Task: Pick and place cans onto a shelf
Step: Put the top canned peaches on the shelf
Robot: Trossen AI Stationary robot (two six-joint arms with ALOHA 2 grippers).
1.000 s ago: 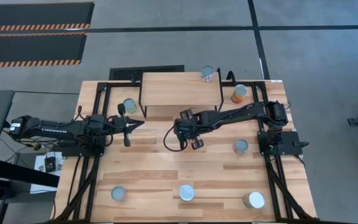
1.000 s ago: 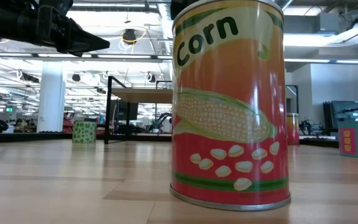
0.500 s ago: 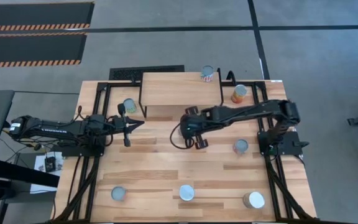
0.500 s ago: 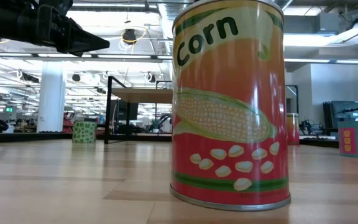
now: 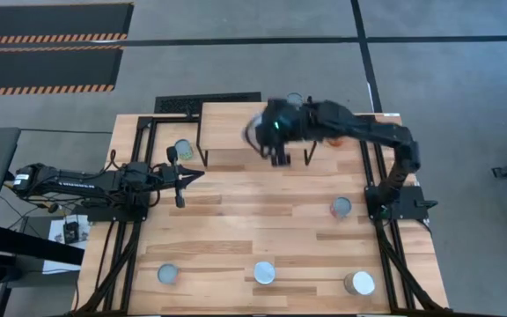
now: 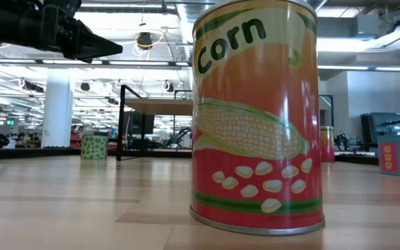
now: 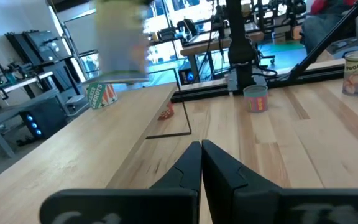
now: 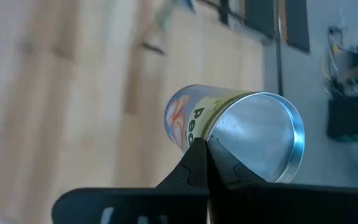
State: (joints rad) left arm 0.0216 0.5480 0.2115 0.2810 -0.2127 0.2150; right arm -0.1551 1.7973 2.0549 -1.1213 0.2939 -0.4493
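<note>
Carrying a silver-topped tin with a pale label, clamped between the closed fingers of the right gripper above the small light-wood shelf on thin black legs; not yet set down, judged mid-transfer. Lying sideways in the grip per the right wrist view, shiny end toward the camera. Shelf top bare otherwise except for another tin at its far right corner, partly hidden by the arm. Parked over the table's left half: left gripper, fingers pressed together and empty.

Remaining on the large wooden tabletop:
- green-labelled tin just beside the shelf's left legs;
- blue-topped tin on the right side;
- three silver-topped tins along the near edge, the middle one reading as the red corn tin in the low view.

Progress judged early: one tin in transit, at least five left.
</note>
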